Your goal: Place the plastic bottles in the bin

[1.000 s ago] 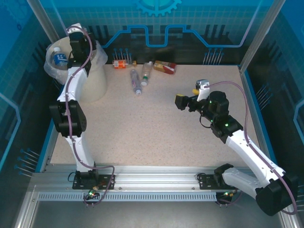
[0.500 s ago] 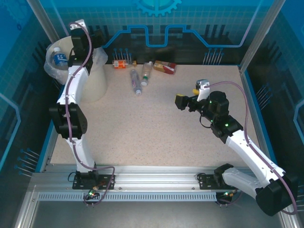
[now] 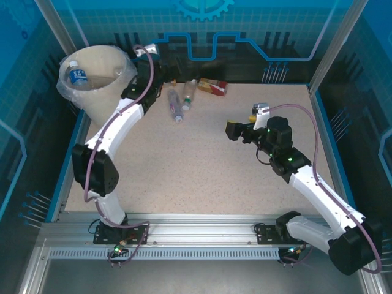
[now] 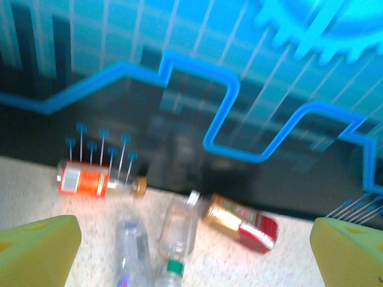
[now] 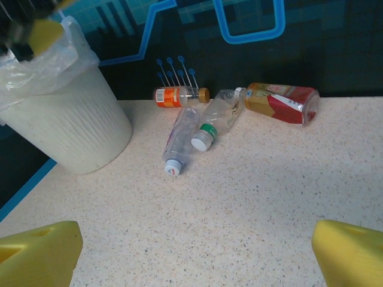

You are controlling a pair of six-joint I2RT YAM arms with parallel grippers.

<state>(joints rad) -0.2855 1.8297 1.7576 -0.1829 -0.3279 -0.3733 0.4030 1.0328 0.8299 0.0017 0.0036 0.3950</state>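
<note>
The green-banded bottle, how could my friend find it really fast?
Start at the big cream bin, then look right along the table's back edge to four lying bottles. It is the clear bottle in the middle, and only it has a green band.

The counter (image 3: 202, 165) was beige with fine dark speckles. The bin (image 5: 72, 128) was cream-white with vertical ribs, and its bag liner (image 5: 75, 45) was clear. The bottle in the bin (image 3: 76, 75) had a blue label and a white cap. The orange-labelled bottle (image 5: 178, 95) had a brownish cap. The green-banded bottle (image 5: 220, 116) was clear, as was the pale-capped bottle (image 5: 179, 140), whose band seemed purplish in the blur. The amber bottle (image 5: 281, 103) wore a red label. The pads (image 4: 36, 242) of the left end effector (image 4: 192, 251) and of the right end effector (image 5: 194, 254) were yellow.
</note>
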